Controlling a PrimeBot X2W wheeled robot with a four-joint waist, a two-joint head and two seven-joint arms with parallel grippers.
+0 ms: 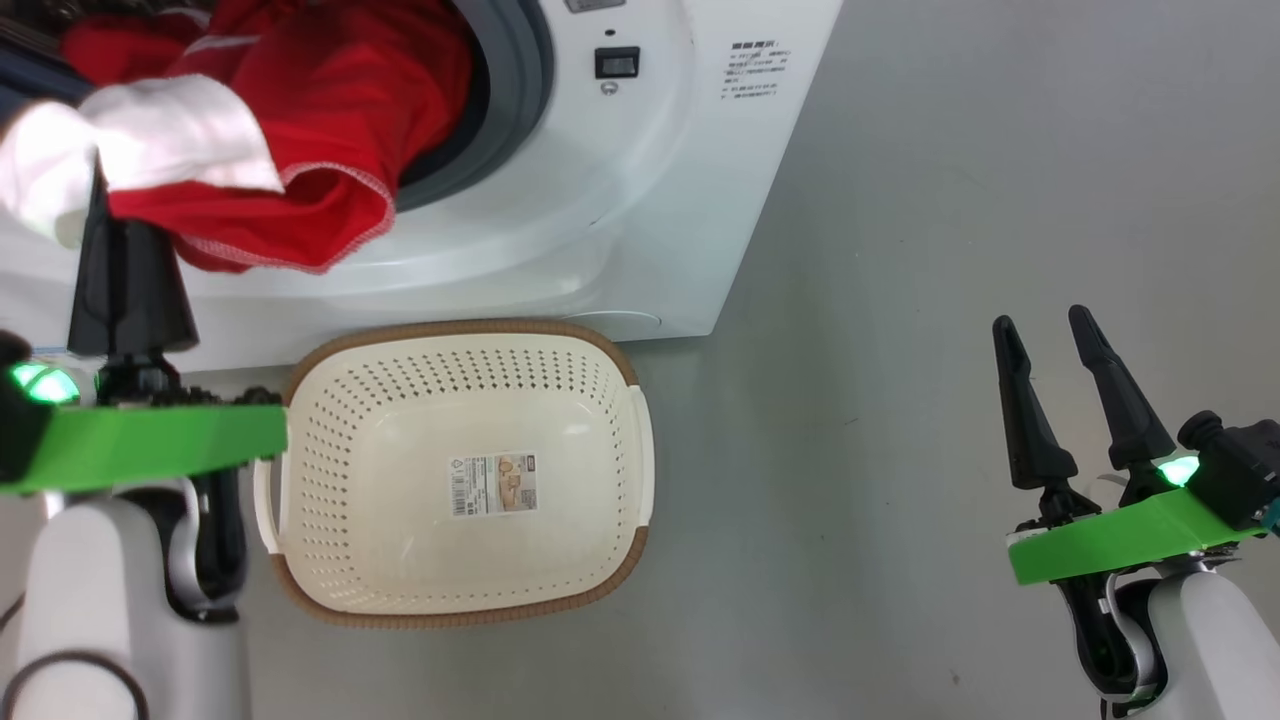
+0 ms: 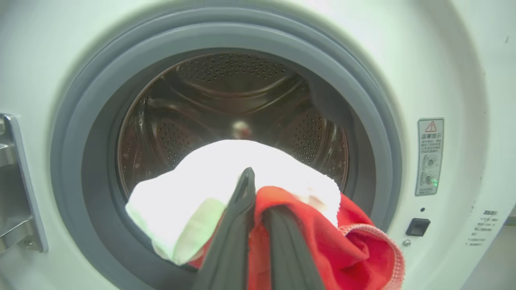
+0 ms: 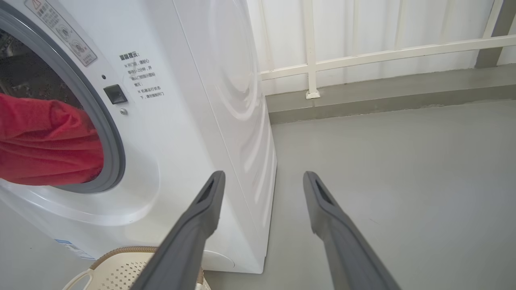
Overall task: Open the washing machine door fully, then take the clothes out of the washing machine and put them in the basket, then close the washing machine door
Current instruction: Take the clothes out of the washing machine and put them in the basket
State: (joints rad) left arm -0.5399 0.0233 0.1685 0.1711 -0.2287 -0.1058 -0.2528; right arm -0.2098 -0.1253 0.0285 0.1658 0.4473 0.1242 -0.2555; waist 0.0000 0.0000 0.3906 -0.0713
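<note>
The left wrist view looks into the steel drum (image 2: pixel 225 92) behind the clothes (image 2: pixel 242 165). It shows the left gripper (image 2: pixel 261 195) pinched narrow on the red and white fabric, at the lower edge of the grey door seal (image 2: pixel 72 133). The head view shows what lies below: the basket (image 1: pixel 340 450) on the floor (image 1: pixel 900 300), just in front of the foot of the washing machine (image 1: pixel 690 180). There the garment drapes out over the lower lip of the opening. The right wrist view adds a white railing (image 3: pixel 387 54) beyond the machine's side. The left arm reaches up and forward, fingers pointing into the opening. The right gripper (image 1: pixel 1043 322) hangs low, well apart to the right, fingers spread wide and holding nothing, with grey floor on all sides.
</note>
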